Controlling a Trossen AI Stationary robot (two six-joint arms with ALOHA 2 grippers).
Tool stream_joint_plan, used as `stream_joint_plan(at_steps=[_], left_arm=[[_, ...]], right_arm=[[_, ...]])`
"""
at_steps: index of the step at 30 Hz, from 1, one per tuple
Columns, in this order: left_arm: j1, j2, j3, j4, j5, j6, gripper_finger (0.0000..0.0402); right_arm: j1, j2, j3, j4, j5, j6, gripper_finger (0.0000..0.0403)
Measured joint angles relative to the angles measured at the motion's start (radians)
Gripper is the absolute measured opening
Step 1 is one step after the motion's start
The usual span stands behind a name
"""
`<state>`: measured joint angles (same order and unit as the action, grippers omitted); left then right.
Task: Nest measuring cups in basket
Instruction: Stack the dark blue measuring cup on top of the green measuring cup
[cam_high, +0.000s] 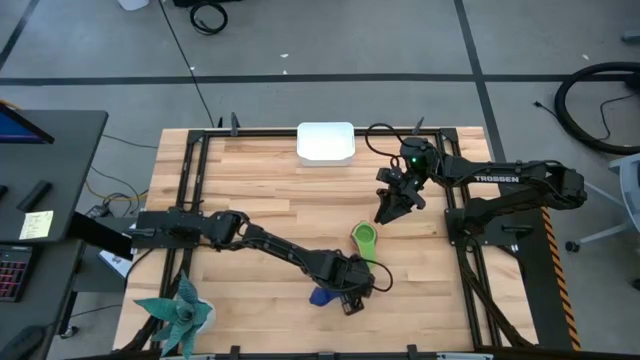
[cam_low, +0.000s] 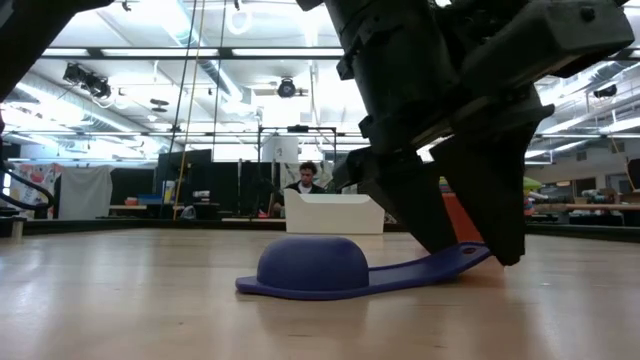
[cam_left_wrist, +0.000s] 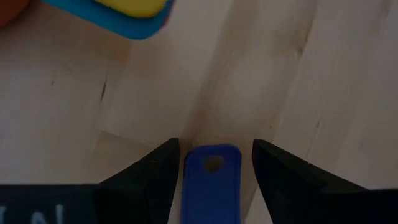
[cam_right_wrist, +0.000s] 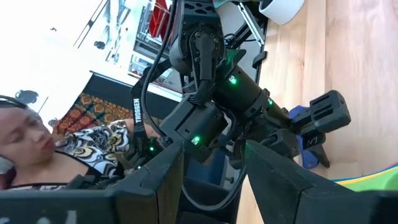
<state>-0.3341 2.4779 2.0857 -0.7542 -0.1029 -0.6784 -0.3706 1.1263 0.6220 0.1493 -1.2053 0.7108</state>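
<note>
A: From above, where do the arms sit?

B: The left gripper (cam_high: 352, 283) is low at the near middle of the table (cam_high: 250, 190), right over the dark blue cup (cam_high: 322, 296). The right gripper (cam_high: 390, 208) hangs beside the green cup (cam_high: 365, 238), not touching it. The white basket (cam_high: 325, 143) stands at the far edge, well apart from both.

A: And at table height?

B: The dark blue cup (cam_low: 310, 268) lies upside down, dome up, its flat handle (cam_low: 430, 268) running toward the left gripper's fingers (cam_low: 440, 215), which stand on either side of the handle's end. The basket (cam_low: 333, 213) shows far behind, with a person seated beyond it.

A: Left wrist?

B: Jaws apart, the blue handle (cam_left_wrist: 211, 180) between the fingertips (cam_left_wrist: 155, 171) with a gap on each side, so nothing is gripped. A light blue cup (cam_left_wrist: 134, 25) with yellow on it sits just ahead.

A: Right wrist?

B: Its own fingers (cam_right_wrist: 273, 168) stand open and empty; the left arm (cam_right_wrist: 211, 118) fills the view, a strip of green cup (cam_right_wrist: 373, 180) at the edge, and a person off to one side
</note>
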Motion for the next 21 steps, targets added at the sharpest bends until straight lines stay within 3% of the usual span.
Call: stream_joint_plan(at_steps=[21], left_arm=[[0.006, 0.0, 0.001, -0.005, 0.012, -0.044, 0.0208]], right_arm=[[0.0, 0.0, 0.0, 0.019, 0.0, -0.015, 0.0177]])
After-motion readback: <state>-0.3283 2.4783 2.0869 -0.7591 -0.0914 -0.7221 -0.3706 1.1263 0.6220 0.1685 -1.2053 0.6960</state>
